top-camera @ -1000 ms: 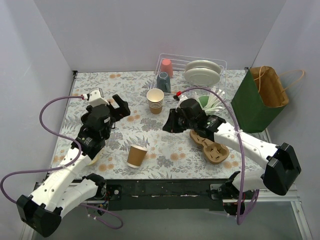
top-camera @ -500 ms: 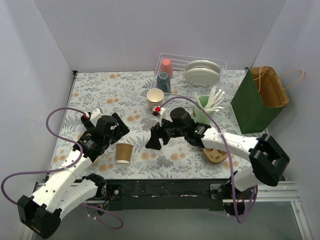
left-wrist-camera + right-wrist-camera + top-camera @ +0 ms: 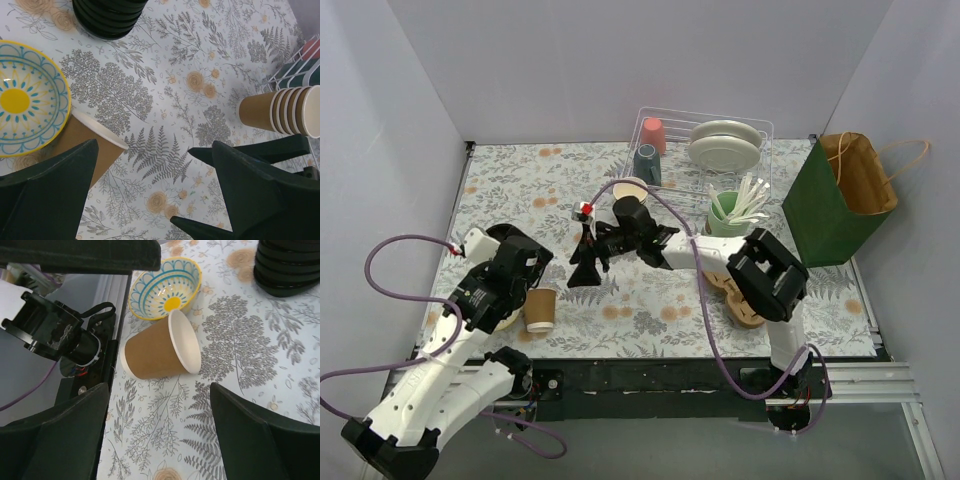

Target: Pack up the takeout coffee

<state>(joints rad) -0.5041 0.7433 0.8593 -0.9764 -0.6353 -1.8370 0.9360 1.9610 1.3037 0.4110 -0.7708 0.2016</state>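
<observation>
Clerk: Item one, takeout coffee (image 3: 155, 355). Location and condition?

Checker: Near-left part of the table (image 3: 620, 320), just beside the yellow-and-blue bowl (image 3: 165, 287). It has no lid, and it looks tipped onto its side with the white mouth showing. Neither gripper holds it.

Clerk: Grippers?

Checker: Left gripper (image 3: 155, 165): fingers spread wide, nothing pinched, the cup partly hidden behind one finger. Right gripper (image 3: 159, 405): fingers likewise spread and empty, aimed at the cup from the table's middle.

Clerk: Step in hand?

Checker: By my reading, recovery of the cup — packing proper not yet begun. The next move calls for one pair of fingers to close gently across the soft paper wall and stand it up. After that, probably a lid from the black stack (image 3: 287, 267), then the carrier (image 3: 748, 305) or the green bag (image 3: 825, 215).

Clerk: Changes against the earlier entry?

Checker: The cup already lay on its side nearer the table's middle and now sits further left. Right arm has swung across from above the carrier. Left arm has drawn back toward its base.
</observation>
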